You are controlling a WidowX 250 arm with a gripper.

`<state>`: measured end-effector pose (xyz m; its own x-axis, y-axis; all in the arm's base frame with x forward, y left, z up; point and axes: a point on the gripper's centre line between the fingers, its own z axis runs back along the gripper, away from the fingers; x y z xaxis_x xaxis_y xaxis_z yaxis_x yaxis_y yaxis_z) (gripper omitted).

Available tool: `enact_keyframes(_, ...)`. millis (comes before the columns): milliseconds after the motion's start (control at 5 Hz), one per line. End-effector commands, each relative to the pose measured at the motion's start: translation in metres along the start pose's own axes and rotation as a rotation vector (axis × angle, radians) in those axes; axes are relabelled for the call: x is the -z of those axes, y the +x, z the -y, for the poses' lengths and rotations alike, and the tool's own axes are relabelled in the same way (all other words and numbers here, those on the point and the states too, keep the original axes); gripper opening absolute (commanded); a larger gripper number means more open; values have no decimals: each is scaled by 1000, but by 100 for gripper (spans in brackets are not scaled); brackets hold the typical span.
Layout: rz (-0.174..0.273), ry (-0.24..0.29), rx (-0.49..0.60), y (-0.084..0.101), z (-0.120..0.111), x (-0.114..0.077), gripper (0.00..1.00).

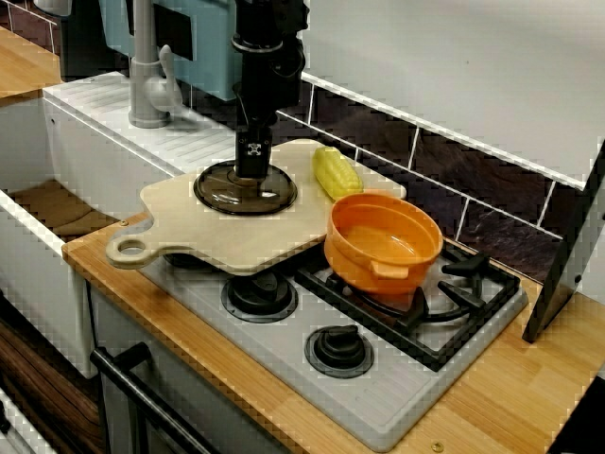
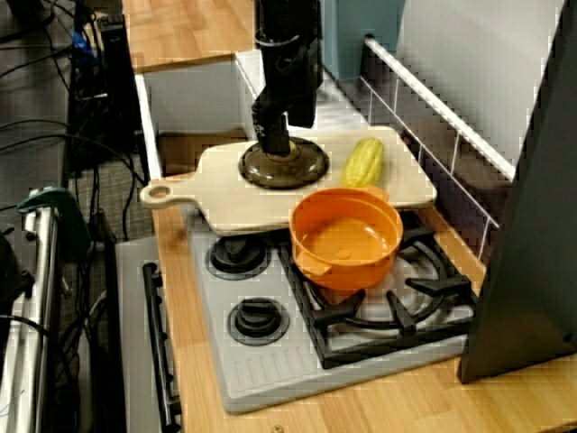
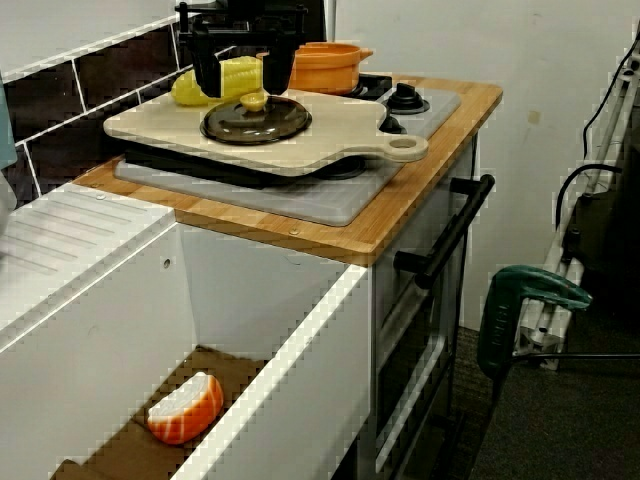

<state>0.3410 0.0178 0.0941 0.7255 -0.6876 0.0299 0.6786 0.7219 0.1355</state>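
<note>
In the view across the hob, the black gripper (image 1: 253,168) stands down on the dark glass lid (image 1: 222,194), which lies flat and unlifted at the middle of the pale wooden paddle-shaped cutting board (image 1: 208,241); a white mark on the gripper is unreadable. The view from above shows the round orange pot (image 2: 347,266) uncovered just beside the board, with a yellow corn cob (image 2: 363,162) on it. In the low view from the sink end, the jaws stand apart, straddling the lid's knob (image 3: 253,100) without clenching it.
</note>
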Motion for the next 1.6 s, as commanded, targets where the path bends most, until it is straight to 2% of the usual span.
enact_keyframes(0, 9, 27, 0, -8, 0, -10, 100)
enact_keyframes(200, 7, 25, 1, -8, 2, -8, 100)
enact_keyframes(400, 21, 9, -14, -9, -1, -10, 78)
enact_keyframes(600, 19, 18, -23, -11, 0, -9, 0)
enact_keyframes(800, 19, 11, -22, -12, 2, -11, 0)
enact_keyframes(1000, 29, 5, -36, -13, -1, -22, 0)
enact_keyframes(1400, 84, 1, -45, -17, -3, -59, 0)
